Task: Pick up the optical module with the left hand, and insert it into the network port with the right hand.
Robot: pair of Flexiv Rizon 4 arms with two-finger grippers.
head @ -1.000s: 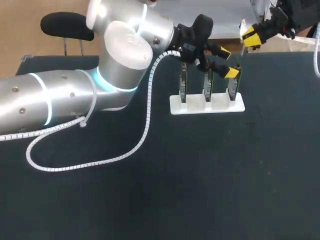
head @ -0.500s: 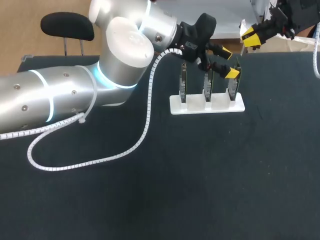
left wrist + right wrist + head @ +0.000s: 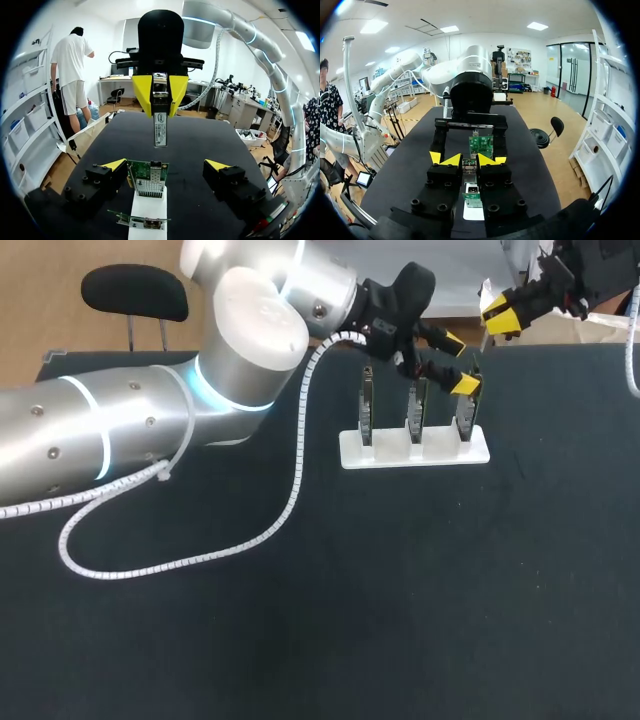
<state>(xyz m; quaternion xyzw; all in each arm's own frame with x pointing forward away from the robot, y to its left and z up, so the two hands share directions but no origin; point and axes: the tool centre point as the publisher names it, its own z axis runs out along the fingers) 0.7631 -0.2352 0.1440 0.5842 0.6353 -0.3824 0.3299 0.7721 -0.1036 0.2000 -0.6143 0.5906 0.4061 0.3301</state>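
Aligning the optical module (image 3: 160,127) with the network port (image 3: 156,172) is judged to be the step in hand, since the module is carried by the right tool (image 3: 160,100). That tool is clenched on one end of the module, and the free end points towards the left tool (image 3: 165,166) and the green circuit board (image 3: 145,185) that bears the port. In the head view the right tool is seen at the far edge of the desk (image 3: 400,590), apart from the white holder (image 3: 415,448). The left tool is released: its yellow tips stand on either side of the board, and no contact with it is shown. The board is seated in the end slot of the holder, on the right arm's side, with two further boards (image 3: 415,405) in the slots beside it. The long axis of the module should be matched to the port's cage before any contact is made, and sideways error should be corrected in free air, not against the cage mouth. Which face of the module is turned to the board cannot be told, so its orientation should be confirmed first. Because a board standing loose in a slot is likely to tilt under a push, it is best braced by the left tool. The module should be advanced slowly and let go only once fully seated.
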